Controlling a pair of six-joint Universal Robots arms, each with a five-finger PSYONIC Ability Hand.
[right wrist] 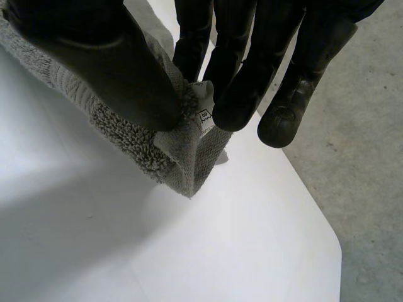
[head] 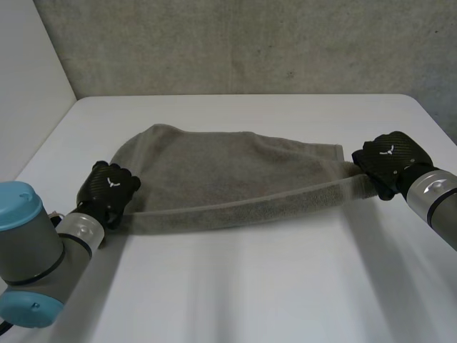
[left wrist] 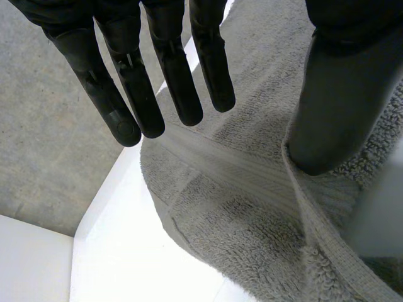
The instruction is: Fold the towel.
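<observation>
A grey towel (head: 228, 179) lies folded over on the white table (head: 250, 286), with its near edge raised and stretched between my two hands. My left hand (head: 111, 189) is at the towel's left end. In the left wrist view its fingers (left wrist: 157, 75) are straight and spread above the towel (left wrist: 252, 233), and the thumb (left wrist: 340, 94) rests against the towel's edge without pinching it. My right hand (head: 389, 161) is at the right end. There its thumb (right wrist: 94, 63) and fingers pinch the towel's corner (right wrist: 176, 157), where a small white label shows.
A grey wall stands behind the table's far edge. The table's left edge meets a white wall, and its right edge drops off close beside the right hand, with grey floor (right wrist: 365, 157) beyond the right edge. Bare table spreads in front of the towel.
</observation>
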